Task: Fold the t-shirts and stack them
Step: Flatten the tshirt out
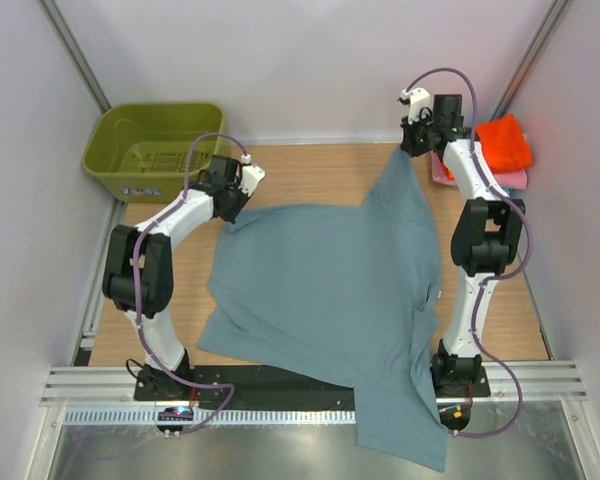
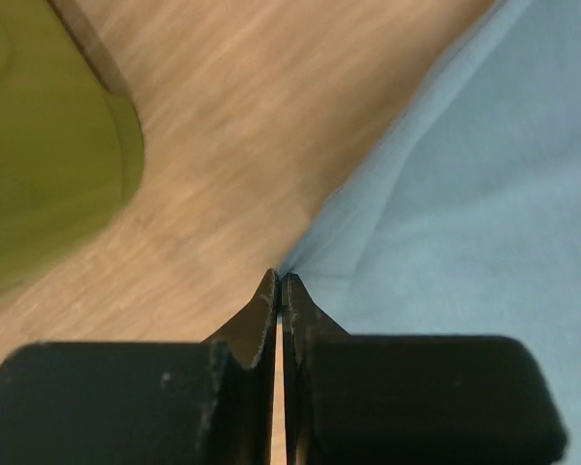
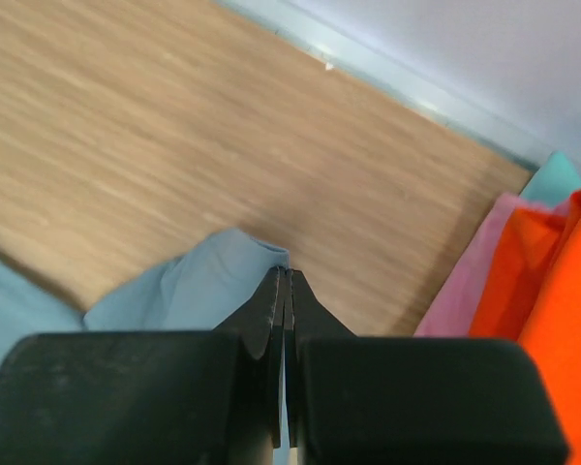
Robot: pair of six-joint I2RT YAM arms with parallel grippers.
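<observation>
While left gripper (image 2: 279, 283) and right gripper (image 3: 286, 278) clench tight — each pinches the blue-grey t-shirt (image 1: 320, 280).

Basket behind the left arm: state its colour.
Basket: olive green, best in top external view.

- Basket (image 1: 155, 150) — olive-green plastic with a slotted floor and a white label on its near wall. I see it in the far-left corner.
- Table top (image 1: 310, 165) — light wood grain, which I see in all three views.
- Walls (image 1: 310, 60) — plain pale panels on three sides.
- Rails (image 1: 90, 385) — silver extrusion across the near edge.
- Steel sheet (image 1: 230, 455) — brushed metal, nearest my overhead camera.
</observation>
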